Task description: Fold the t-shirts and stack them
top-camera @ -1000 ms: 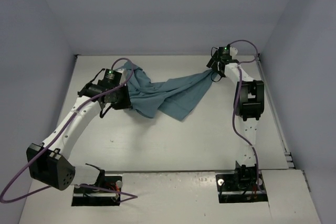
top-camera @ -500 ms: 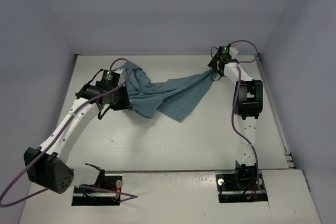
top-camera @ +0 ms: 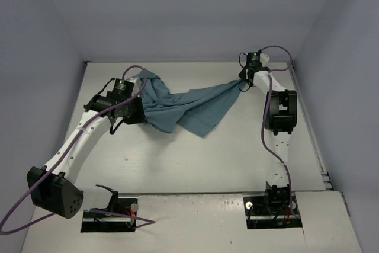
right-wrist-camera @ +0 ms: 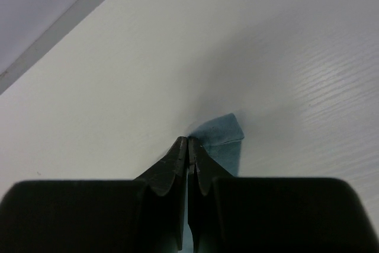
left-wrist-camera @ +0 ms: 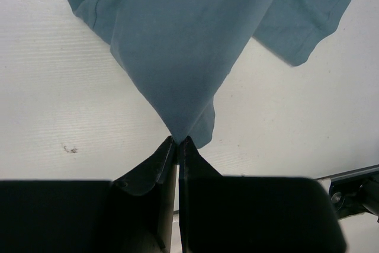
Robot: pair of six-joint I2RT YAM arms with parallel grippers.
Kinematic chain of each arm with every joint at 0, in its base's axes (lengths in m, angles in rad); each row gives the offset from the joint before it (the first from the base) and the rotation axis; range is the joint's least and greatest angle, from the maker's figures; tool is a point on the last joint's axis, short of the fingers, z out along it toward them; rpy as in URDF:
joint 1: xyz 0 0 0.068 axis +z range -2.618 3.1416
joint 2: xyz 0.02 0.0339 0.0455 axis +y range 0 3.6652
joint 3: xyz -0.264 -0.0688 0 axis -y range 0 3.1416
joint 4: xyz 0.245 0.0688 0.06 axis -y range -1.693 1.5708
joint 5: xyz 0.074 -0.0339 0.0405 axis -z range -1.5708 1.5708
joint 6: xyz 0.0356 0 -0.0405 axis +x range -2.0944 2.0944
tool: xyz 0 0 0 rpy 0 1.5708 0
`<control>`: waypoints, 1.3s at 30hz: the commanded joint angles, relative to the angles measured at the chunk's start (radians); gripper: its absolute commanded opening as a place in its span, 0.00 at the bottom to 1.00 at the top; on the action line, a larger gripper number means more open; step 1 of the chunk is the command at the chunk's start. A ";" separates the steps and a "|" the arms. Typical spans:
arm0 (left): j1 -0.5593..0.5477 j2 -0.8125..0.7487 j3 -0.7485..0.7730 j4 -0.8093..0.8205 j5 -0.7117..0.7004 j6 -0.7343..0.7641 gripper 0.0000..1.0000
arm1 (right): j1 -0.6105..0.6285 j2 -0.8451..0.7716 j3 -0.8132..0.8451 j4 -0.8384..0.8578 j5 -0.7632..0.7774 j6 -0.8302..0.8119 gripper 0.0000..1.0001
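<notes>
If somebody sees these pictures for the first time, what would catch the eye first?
The teal t-shirt stands out most: it spans the far half of the white table, bunched and drawn out between the two arms. The left gripper is shut on a pointed fold at its left end. The right gripper is shut on a small corner at its right end.

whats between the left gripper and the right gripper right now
The teal t-shirt fills that stretch, draped and bunched from one to the other, as the top view shows. The left gripper and right gripper are each shut on a bit of it.
</notes>
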 commanded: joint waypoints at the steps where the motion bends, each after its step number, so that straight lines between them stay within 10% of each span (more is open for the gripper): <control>1: 0.040 -0.028 0.050 0.007 -0.009 0.017 0.00 | -0.013 -0.091 0.039 0.038 0.002 -0.057 0.00; 10: 0.249 0.215 0.511 0.011 0.010 0.045 0.00 | -0.023 -0.203 0.334 0.036 -0.073 -0.215 0.00; 17: 0.411 0.582 1.396 0.036 0.177 -0.022 0.00 | -0.031 -0.212 0.802 0.085 -0.146 -0.279 0.00; 22: 0.518 0.475 1.339 0.323 0.349 -0.149 0.00 | -0.026 -0.471 0.596 0.203 -0.194 -0.310 0.00; 31: 0.576 0.271 1.376 0.328 0.485 -0.105 0.00 | -0.027 -0.948 0.172 0.208 -0.205 -0.485 0.00; 39: 0.579 0.242 1.487 0.331 0.512 -0.137 0.00 | -0.028 -1.123 0.128 0.161 -0.151 -0.561 0.00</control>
